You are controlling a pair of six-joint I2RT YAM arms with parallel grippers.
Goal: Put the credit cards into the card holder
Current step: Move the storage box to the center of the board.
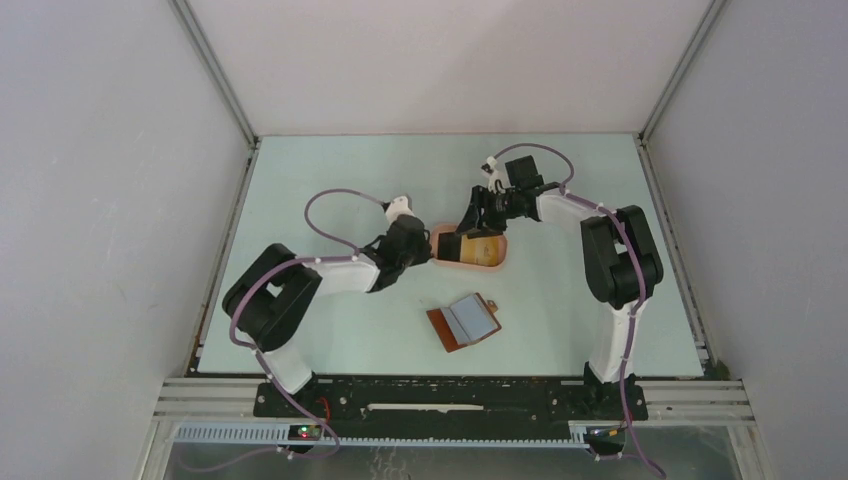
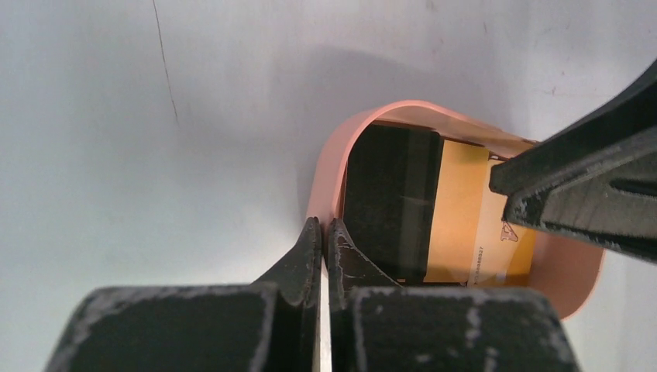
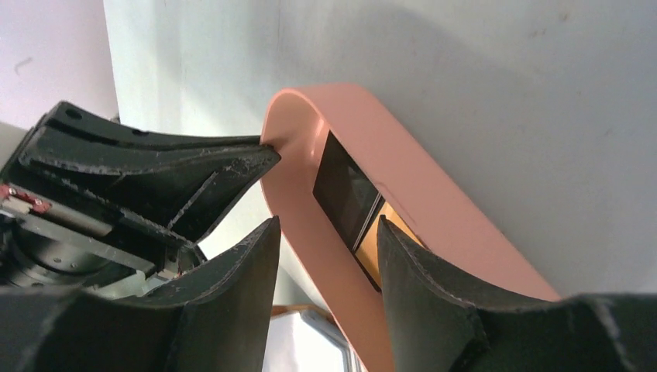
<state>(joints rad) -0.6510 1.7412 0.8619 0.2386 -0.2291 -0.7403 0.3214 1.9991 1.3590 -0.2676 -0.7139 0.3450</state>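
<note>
ok so the left gripper (image 2: 323, 226) has its two fingers squeezed together right at the rounded end of the pink tray (image 2: 329, 167). From its wrist view the thin rim looks pinched between the tips, so I'd call that clamped on the tray edge

straight past those tips, inside the tray, sits the black card (image 2: 391, 201). Right behind that, farther from this gripper, is the tan card (image 2: 465, 209). The two overlap or butt up against each other and I can't tell which one is on top. Both lie flat on the tray floor

the right gripper (image 3: 327, 229) comes in from the opposite side with its fingers clearly apart. The tray's long wall runs up between them, so one finger is outside the tray and the other is on the inside, over the tan card. Can't tell if either finger actually touches anything, it's too tight an angle. The two grippers end up close, with the left one's fingers just beside the right one's outer finger at the tray end

the card holder (image 1: 465, 322) is lying open on the table (image 1: 330, 170) with the greyish pockets facing up and the brown leather around them. It's well apart from both grippers and the tray, off toward the arm bases
</note>
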